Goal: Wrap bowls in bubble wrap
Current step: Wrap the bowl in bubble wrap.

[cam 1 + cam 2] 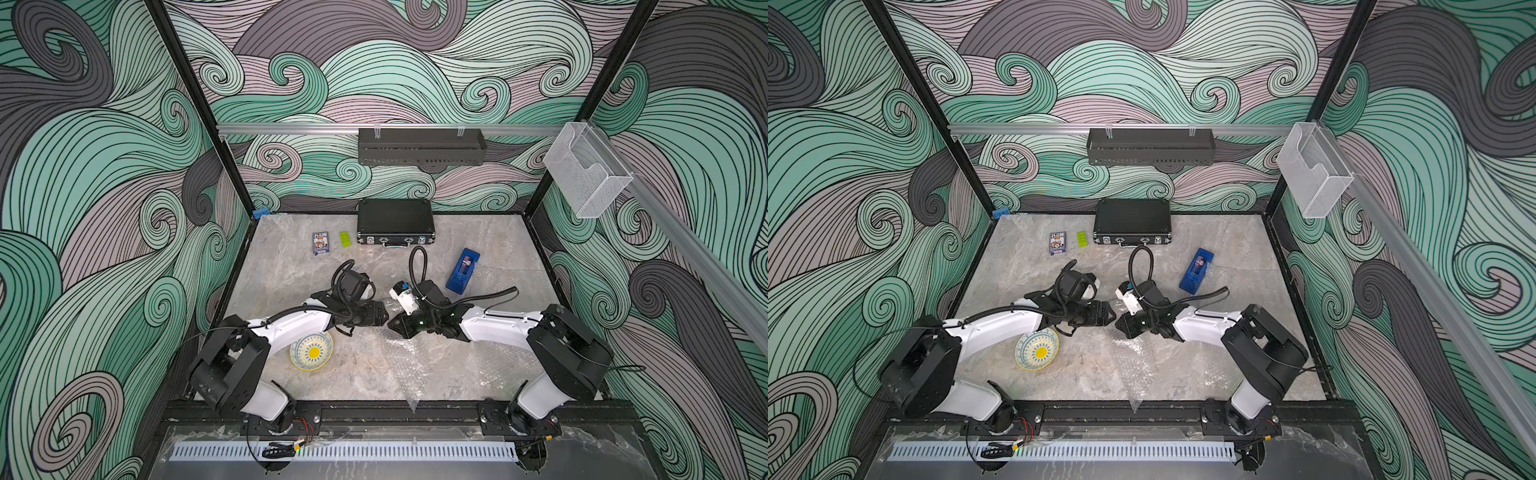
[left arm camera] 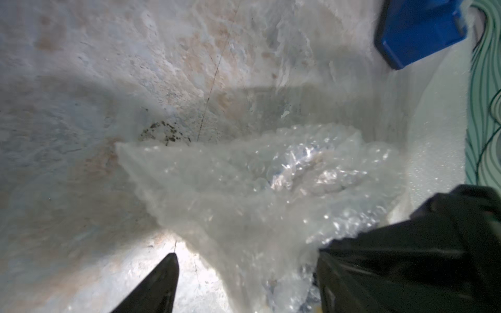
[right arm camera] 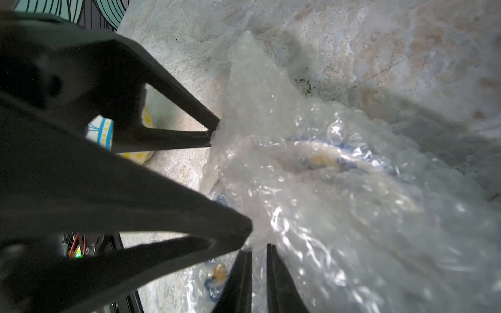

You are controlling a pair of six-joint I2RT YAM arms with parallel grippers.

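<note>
Bubble wrap [image 3: 339,216] loosely covers one bowl [image 3: 320,160], right gripper [image 3: 259,252] pinching it, left gripper [image 3: 231,181] jaws apart; cream bowl [image 1: 311,351] unwrapped.

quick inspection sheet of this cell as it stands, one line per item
surface: grey marbled tabletop, partly under bubble wrap sheets
job's things: cream bowl uncovered beside the left arm; second bowl under crumpled wrap between the grippers
clutter: black case, card box, green brick at the back; blue box to the right
grippers: left gripper open, fingertips at the wrap; right gripper shut on a fold of it
cables: black hoses loop above both wrists
surroundings: wave-patterned walls, black shelf, clear holder
</note>
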